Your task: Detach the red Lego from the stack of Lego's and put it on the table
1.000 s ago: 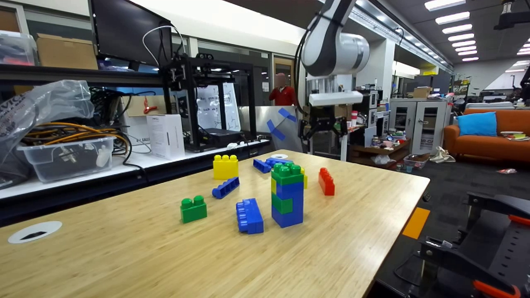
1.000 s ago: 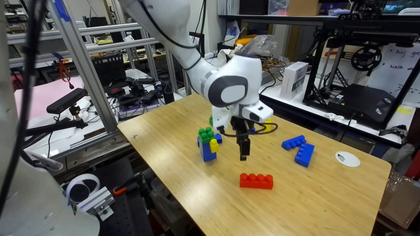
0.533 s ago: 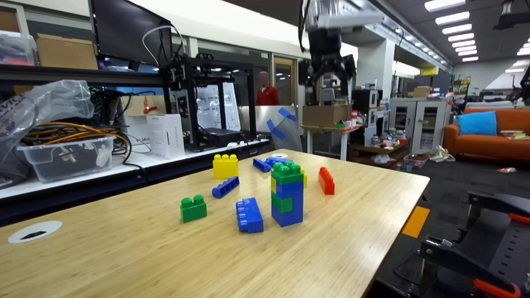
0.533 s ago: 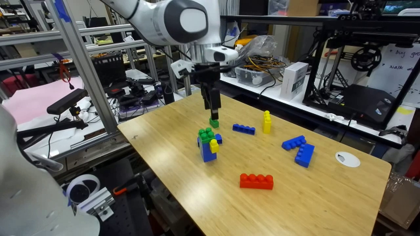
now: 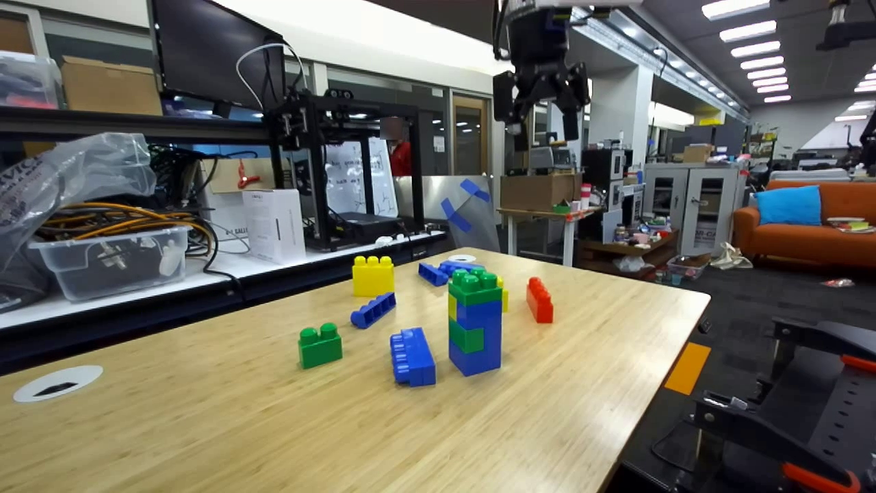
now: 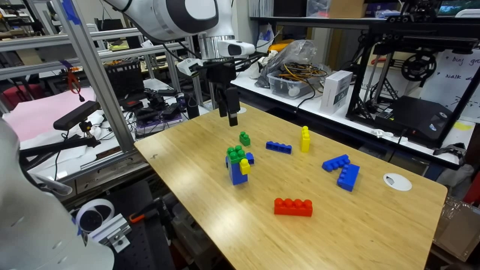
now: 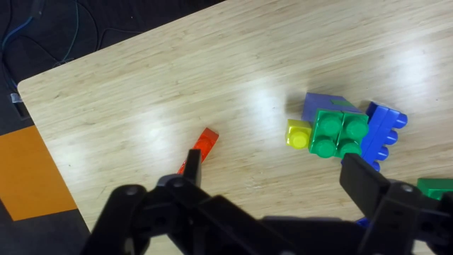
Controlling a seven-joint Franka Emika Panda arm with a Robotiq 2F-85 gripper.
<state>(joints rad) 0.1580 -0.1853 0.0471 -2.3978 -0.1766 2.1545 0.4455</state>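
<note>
In an exterior view, the table [image 5: 226, 438] presented a light wood-grain surface, fitted at far left with a round white grommet [image 5: 58, 383]. Beyond it were noted a clear bin [image 5: 113, 267] of cables [image 5: 130, 213], a dark monitor [image 5: 215, 51], an upright white box [image 5: 274, 226] and a black-framed machine [image 5: 319, 171]; a person in red [image 5: 401, 161] was partly in view beyond it. On the surface, a green brick [image 5: 319, 347] sat studs up, followed by a yellow brick [image 5: 373, 278] and several loose blue bricks [image 5: 414, 357]. The stack of Lego's [image 5: 477, 318] stood upright, green on top and blue beneath. The red Lego [image 5: 540, 302] rested on the table, apart from the stack, studs uppermost. Above the table hung the gripper [image 5: 546, 137]; in the wrist view its fingers [image 7: 362, 184] were spread wide, with only air between them. Past the table's right edge, an orange patch [image 5: 688, 368] marked the dark carpet [image 5: 746, 294]; farther back stood a grey cabinet [image 5: 692, 205] and an orange sofa [image 5: 842, 241] with a blue cushion [image 5: 788, 205].
</note>
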